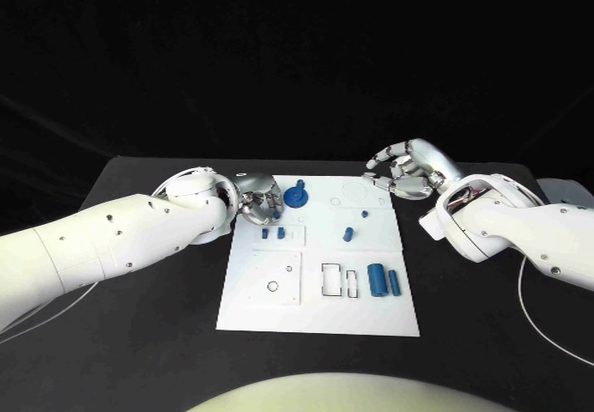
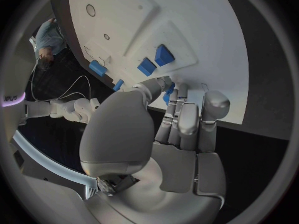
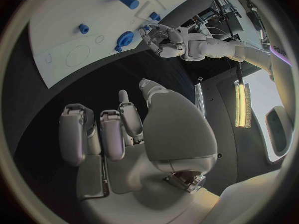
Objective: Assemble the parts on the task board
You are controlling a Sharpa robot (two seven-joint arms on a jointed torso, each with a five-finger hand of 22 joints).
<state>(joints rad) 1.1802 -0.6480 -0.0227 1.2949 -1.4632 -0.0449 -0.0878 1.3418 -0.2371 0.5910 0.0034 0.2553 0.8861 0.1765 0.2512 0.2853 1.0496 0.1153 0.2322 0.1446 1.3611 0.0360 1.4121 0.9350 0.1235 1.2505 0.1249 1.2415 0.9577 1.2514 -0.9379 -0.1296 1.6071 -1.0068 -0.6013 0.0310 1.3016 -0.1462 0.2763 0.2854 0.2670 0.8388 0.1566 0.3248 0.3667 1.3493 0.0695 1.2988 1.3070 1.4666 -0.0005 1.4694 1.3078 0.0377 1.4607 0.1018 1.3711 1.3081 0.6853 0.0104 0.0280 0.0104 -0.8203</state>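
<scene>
As you read the table from left to right:
Left hand (image 1: 254, 202): your fingers curl at the task board's (image 1: 260, 313) left edge, beside the blue knob part (image 1: 296, 196); whether they hold anything, you cannot tell.
Blue cylinders (image 1: 376, 280): lying in the board's lower right.
Right hand (image 1: 405, 169): fingers apart, empty, off the board's top right corner.
</scene>
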